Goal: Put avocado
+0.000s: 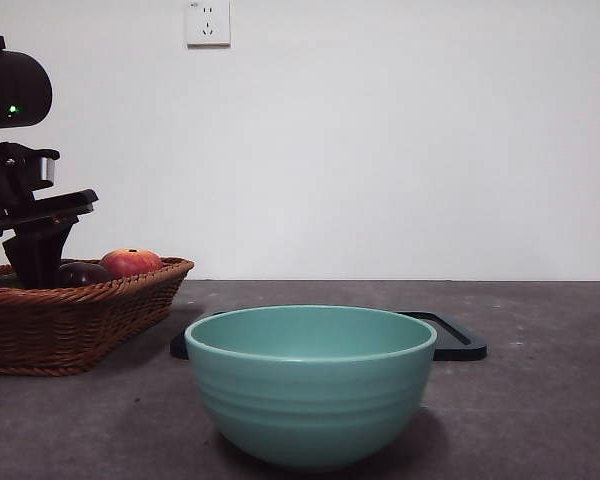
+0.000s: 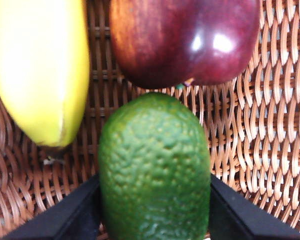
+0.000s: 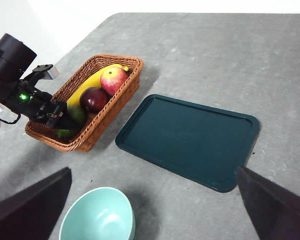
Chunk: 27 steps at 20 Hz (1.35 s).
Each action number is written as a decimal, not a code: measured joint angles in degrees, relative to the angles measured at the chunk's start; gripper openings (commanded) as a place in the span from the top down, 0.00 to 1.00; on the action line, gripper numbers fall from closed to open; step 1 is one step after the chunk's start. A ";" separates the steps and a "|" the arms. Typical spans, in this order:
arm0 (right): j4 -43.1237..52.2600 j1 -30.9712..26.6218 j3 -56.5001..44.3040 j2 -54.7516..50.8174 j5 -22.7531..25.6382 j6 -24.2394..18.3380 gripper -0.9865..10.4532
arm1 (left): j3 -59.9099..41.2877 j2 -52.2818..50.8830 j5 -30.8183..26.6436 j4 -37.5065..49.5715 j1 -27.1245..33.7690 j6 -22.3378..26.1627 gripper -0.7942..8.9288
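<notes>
The avocado [image 2: 155,170], green and pebbly, lies on the floor of the wicker basket [image 2: 250,150]. My left gripper [image 2: 154,181] is down in the basket with one black jaw pressed against each side of the fruit, shut on it. From the right wrist view the avocado [image 3: 77,114] shows at the basket's near end, partly covered by the left gripper [image 3: 60,120]. In the front view the left gripper [image 1: 35,250] dips behind the basket [image 1: 80,320] rim and the avocado is mostly hidden. My right gripper [image 3: 154,172] hangs open high above the table, holding nothing.
A yellow banana [image 2: 40,65], a dark purple plum [image 2: 185,40] and a red apple [image 3: 113,80] share the basket. A dark green tray [image 3: 190,140] lies beside the basket. A teal bowl [image 1: 310,385] stands at the front of the table.
</notes>
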 measured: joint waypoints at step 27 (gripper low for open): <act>0.00 0.00 0.00 0.00 0.00 0.00 0.43 | 5.14 -19.91 12.81 -11.87 -28.17 -0.61 0.69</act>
